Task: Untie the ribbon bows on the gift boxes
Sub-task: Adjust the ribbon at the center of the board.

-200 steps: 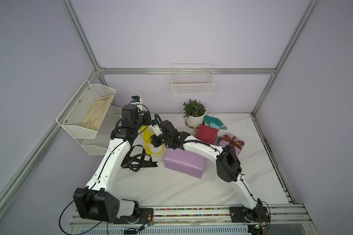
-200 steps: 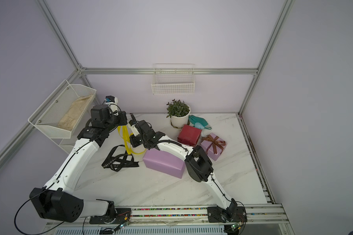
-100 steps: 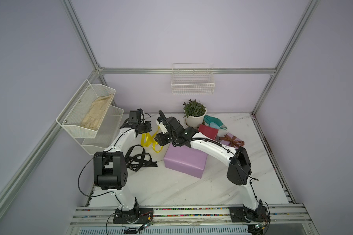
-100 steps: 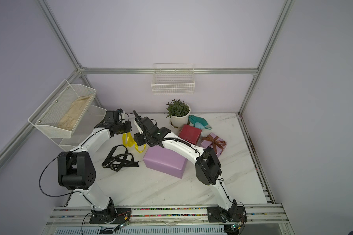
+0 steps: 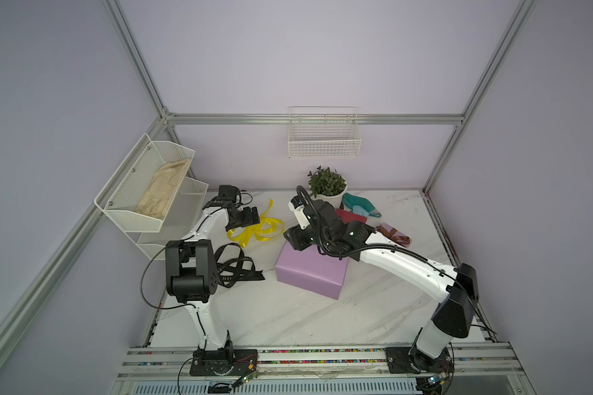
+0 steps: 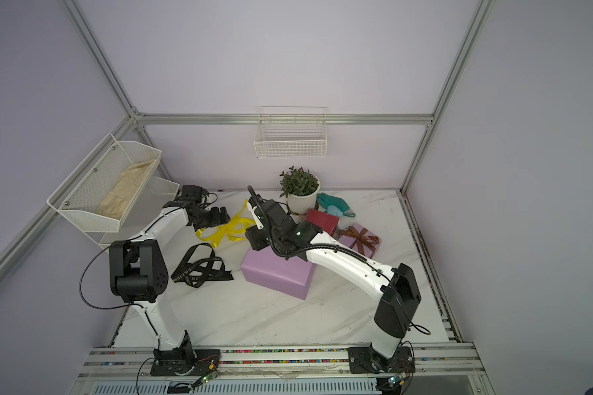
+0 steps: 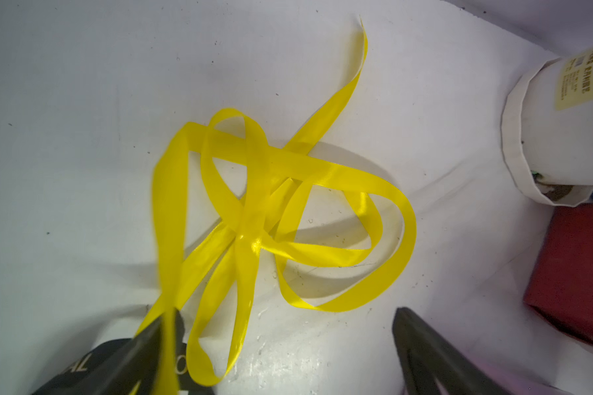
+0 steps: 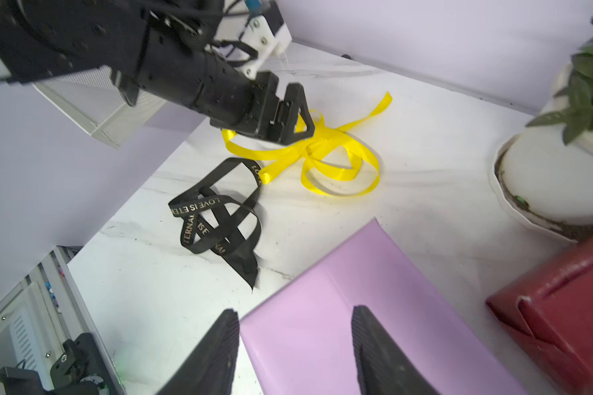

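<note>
A yellow ribbon (image 7: 254, 205) lies in loose loops on the table, off any box. My left gripper (image 7: 286, 313) stands open just over it, with one strand lying across a finger (image 7: 151, 342). The black lettered ribbon (image 5: 235, 266) lies loose beside the large lilac box (image 5: 310, 275), which is bare. My right gripper (image 8: 295, 311) hangs open over that box's back left corner with nothing between its fingers. The red box (image 5: 351, 216) is bare. On the small lilac box (image 6: 365, 248) a brown ribbon bow (image 6: 358, 236) is still tied.
A white flowerpot (image 5: 327, 196) with a plant stands at the back, a teal glove (image 5: 360, 205) beside it. A wire shelf (image 5: 151, 191) with a beige cloth juts out at the left. A wire basket (image 5: 324, 140) hangs on the back wall.
My left arm came down and back to the table, and its gripper opened, letting the yellow ribbon drop. My right gripper opened wider and drew back over the large lilac box.
</note>
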Controlling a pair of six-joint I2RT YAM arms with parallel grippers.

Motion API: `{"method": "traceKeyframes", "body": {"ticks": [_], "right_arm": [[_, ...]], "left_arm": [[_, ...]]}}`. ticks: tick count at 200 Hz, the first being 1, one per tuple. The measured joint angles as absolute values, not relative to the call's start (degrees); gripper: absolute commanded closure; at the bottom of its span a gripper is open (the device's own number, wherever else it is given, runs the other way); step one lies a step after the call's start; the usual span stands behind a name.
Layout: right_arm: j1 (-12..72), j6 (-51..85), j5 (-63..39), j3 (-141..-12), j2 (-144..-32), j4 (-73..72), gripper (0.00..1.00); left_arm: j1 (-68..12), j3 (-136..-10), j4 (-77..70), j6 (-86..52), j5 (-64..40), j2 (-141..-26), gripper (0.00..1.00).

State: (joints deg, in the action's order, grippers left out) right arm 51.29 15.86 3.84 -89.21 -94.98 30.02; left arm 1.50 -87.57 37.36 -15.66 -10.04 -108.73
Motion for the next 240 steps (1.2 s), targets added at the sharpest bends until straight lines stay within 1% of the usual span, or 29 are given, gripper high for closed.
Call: {"method": "traceKeyframes", "body": {"ticks": [21,35,59,99,129,144,166,176,190,204,227,240], "right_arm": [[51.27,18.26,5.56,-81.76,-89.21,31.59,0.42],[51.27,20.62,7.09,-76.55,-85.36,33.19,0.41],[51.29,24.43,9.10,-68.27,-79.40,35.88,0.40],[51.29,28.32,10.94,-61.93,-74.11,38.00,0.38],[51.27,29.67,10.96,-59.83,-73.93,37.80,0.38],[51.27,30.06,10.83,-59.00,-73.93,37.43,0.38],[51.29,30.65,10.85,-58.24,-73.93,36.64,0.38],[51.27,30.83,10.87,-57.98,-73.93,36.45,0.38],[51.27,30.92,10.90,-57.65,-73.91,36.07,0.38],[51.27,30.87,10.96,-57.32,-73.78,35.57,0.38],[51.27,30.85,11.03,-57.28,-73.54,34.96,0.38],[51.29,30.85,10.92,-57.28,-73.38,34.46,0.38]], "left_arm": [[1.48,-87.59,39.29,-14.55,-9.74,-108.12,0.00],[1.17,-88.05,42.00,-12.58,-6.50,-108.01,0.00],[-1.28,-91.33,48.47,-8.88,4.71,-109.40,0.00],[-10.44,-91.59,49.30,-4.80,24.99,-111.92,0.00],[-14.17,-91.61,48.75,-2.35,33.95,-113.65,0.00],[-14.13,-91.48,48.34,-2.52,35.35,-113.93,0.00],[-12.36,-89.60,45.56,-4.16,31.97,-112.07,0.00],[-12.08,-88.97,44.75,-3.49,32.86,-111.07,0.00],[-13.52,-87.72,40.64,1.02,40.53,-110.26,0.00],[-17.06,-84.44,32.21,7.44,49.01,-110.17,0.00],[-22.26,-80.07,25.39,12.43,55.07,-111.07,0.00],[-23.20,-79.57,23.27,14.52,57.28,-112.03,0.00]]}}
